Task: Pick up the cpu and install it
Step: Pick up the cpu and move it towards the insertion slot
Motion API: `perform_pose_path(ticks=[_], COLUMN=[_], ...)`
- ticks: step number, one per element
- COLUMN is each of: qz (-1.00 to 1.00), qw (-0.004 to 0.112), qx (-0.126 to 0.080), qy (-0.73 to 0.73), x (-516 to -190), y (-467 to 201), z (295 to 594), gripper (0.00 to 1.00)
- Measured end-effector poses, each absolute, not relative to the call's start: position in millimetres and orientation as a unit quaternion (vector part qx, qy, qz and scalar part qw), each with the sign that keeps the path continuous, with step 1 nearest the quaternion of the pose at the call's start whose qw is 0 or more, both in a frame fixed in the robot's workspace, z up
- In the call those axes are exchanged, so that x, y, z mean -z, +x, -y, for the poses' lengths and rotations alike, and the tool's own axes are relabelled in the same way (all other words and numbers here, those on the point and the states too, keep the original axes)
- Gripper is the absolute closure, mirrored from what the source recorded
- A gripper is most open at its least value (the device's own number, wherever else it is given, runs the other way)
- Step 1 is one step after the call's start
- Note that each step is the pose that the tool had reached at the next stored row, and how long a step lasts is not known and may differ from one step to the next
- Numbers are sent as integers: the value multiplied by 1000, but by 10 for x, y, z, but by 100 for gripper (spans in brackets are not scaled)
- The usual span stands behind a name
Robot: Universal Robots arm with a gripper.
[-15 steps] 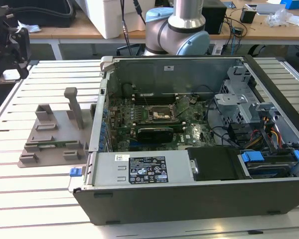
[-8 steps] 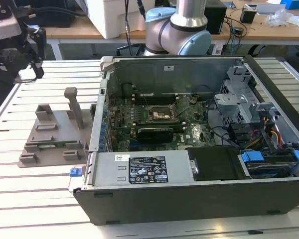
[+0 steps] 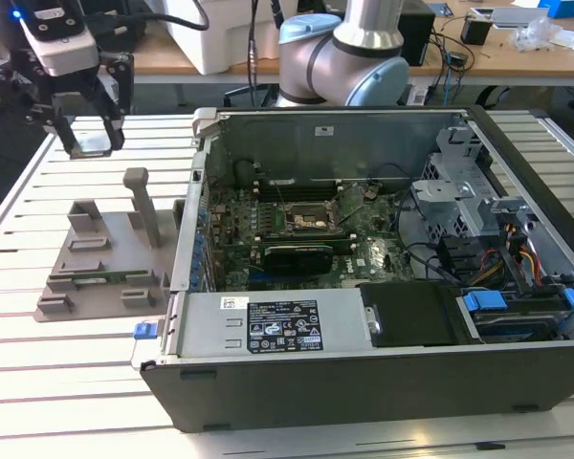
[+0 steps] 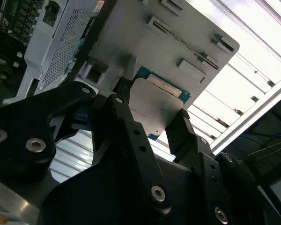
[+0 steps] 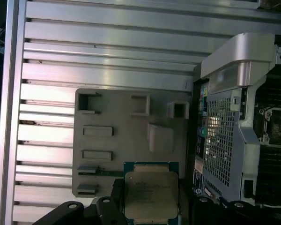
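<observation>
My gripper [image 3: 89, 145] hangs at the exterior view's far left, above the back of the grey holder plate [image 3: 100, 263], and is shut on the cpu [image 3: 92, 151], which shows there as a thin pale slab. The first wrist view gives the cpu's [image 5: 151, 194] silver top with a teal rim, held between the black fingers [image 5: 116, 192] over the plate [image 5: 117, 140]. In the second wrist view the cpu's [image 4: 161, 96] pale face sits between the two fingertips of the gripper [image 4: 152, 107]. The bare socket [image 3: 311, 218] lies on the motherboard inside the open computer case [image 3: 268, 330].
The case's metal wall [image 3: 193, 191] rises right beside the plate. A grey post [image 3: 142, 203] and several small blocks stand up from the plate. A black card [image 3: 301, 256] lies just in front of the socket, with drive cages and cables [image 3: 497, 249] toward the exterior view's right. The table [image 3: 67, 382] is slatted.
</observation>
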State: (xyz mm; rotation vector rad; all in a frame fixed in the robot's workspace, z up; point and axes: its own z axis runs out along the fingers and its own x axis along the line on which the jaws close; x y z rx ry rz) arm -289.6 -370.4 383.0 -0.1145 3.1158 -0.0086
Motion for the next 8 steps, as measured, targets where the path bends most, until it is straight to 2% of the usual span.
perform_pose_path(ticks=[8], qz=[-999], qw=[12], qx=[3], qy=[-37], x=[-3830], y=[-2597], z=[3703], gripper=[45])
